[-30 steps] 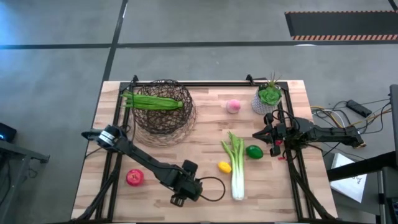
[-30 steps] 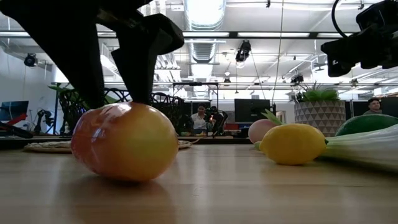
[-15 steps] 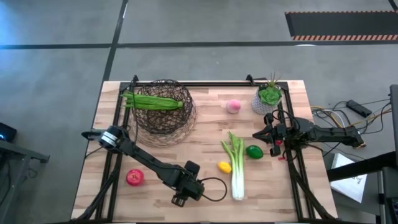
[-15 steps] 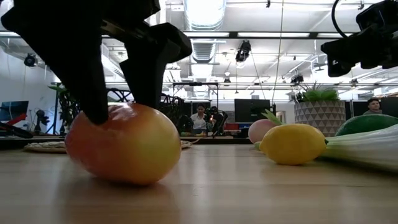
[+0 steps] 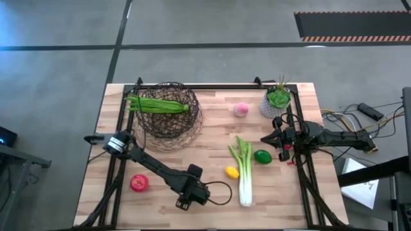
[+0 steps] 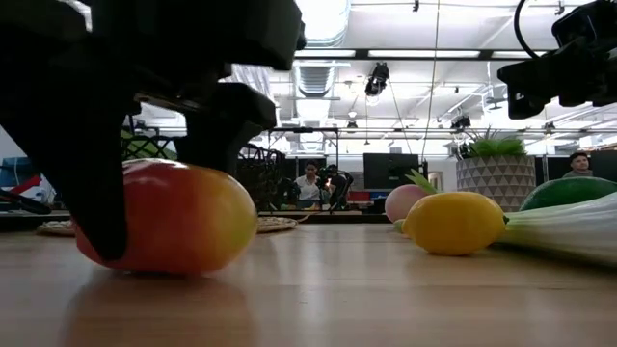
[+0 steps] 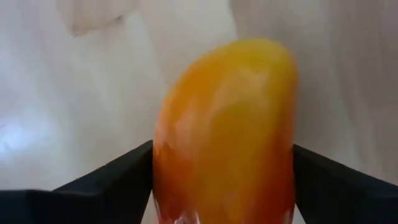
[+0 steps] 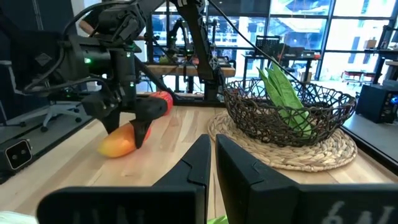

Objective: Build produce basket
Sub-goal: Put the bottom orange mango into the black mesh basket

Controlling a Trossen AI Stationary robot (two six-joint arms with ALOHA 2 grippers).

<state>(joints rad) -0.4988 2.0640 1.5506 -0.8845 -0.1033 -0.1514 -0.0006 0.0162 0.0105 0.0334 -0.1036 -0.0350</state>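
— Left hand (image 5: 184, 203), what does it do?
— It is down at the near edge of the bench (image 5: 212, 138), fingers on both sides of the mango (image 6: 164, 217), which lies on the wood.
— And the right hand (image 5: 266, 138)?
— It waits near the right edge, fingers almost together, holding nothing. The basket (image 5: 168, 114) stands at the far left with the green pod (image 5: 157, 104) inside.
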